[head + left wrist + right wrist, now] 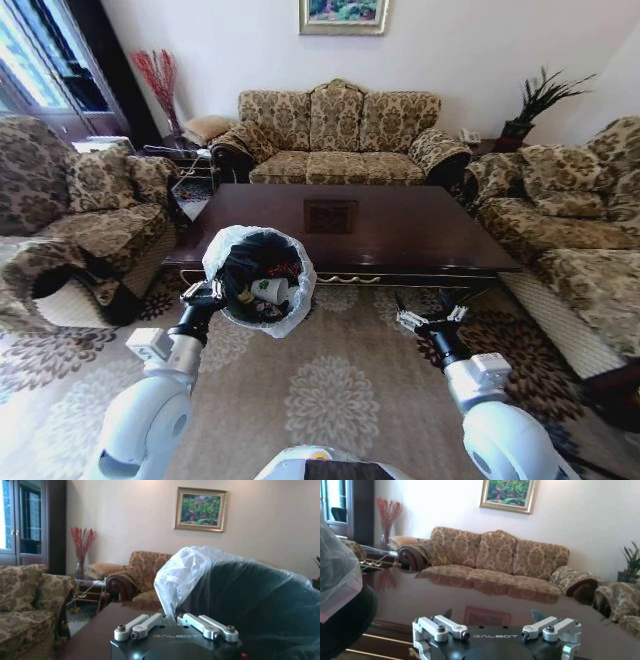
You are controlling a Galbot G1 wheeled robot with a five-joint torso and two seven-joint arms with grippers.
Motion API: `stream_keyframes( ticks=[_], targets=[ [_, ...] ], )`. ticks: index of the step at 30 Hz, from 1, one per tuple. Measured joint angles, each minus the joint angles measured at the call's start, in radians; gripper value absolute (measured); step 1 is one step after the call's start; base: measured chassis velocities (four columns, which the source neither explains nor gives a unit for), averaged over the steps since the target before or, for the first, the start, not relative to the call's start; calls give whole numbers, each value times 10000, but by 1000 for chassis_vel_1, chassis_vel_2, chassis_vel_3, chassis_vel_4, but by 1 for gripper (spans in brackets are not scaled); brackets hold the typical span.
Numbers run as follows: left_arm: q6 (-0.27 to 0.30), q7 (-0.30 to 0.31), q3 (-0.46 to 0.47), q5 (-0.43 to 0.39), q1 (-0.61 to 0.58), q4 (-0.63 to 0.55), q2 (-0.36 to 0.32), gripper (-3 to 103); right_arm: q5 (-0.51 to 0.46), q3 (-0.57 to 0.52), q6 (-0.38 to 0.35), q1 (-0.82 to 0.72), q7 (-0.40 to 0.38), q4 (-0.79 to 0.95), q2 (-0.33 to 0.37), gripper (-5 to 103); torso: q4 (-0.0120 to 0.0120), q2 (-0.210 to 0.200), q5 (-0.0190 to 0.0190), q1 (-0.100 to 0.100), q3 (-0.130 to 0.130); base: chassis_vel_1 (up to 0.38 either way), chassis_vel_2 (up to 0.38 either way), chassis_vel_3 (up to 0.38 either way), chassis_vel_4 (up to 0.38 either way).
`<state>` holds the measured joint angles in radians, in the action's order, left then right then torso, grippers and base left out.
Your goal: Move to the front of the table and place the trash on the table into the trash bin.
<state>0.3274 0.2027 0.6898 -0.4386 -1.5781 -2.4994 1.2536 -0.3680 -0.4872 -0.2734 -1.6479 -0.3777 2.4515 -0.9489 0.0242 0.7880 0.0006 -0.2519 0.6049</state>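
Head view: glossy table [400, 235] ringed by sofas [338, 140]; left claw [203, 297] clamped on trash bin [258, 280] rim, right claw [430, 318] spread open.

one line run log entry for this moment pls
left gripper: shut on trash bin rim, bin held up at table front | trash: in bin | right gripper: open, holding nothing, low before table edge
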Motion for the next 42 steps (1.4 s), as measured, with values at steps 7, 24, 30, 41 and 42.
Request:
stream_keyframes(
  ticks=[7,24,30,41,42],
  targets=[
    [-2,16,24,4,-11,-7,-16,3,-9,-20,86,-3,44,13,-26,100,-3,0,-1,-1,0,355,369,-362,-361],
    [-1,9,22,-7,-27,-8,-22,3,-29,-31,30,-14,-8,-6,-54,100,-8,0,-1,0,1,68,43,-69,-69],
    [-1,20,26,-5,-26,-8,-26,3,-32,-30,27,-12,-9,-7,-54,100,0,0,-9,0,0,0,0,0,0],
    [-1,22,28,-5,-25,-9,-26,3,-41,-29,17,-12,-19,-13,-53,100,-2,0,-5,0,0,0,0,0,0],
    [-1,22,27,-4,-24,-9,-26,3,-42,-29,16,-12,-20,-13,-53,100,-2,0,-4,0,0,0,0,0,0]
  ],
)
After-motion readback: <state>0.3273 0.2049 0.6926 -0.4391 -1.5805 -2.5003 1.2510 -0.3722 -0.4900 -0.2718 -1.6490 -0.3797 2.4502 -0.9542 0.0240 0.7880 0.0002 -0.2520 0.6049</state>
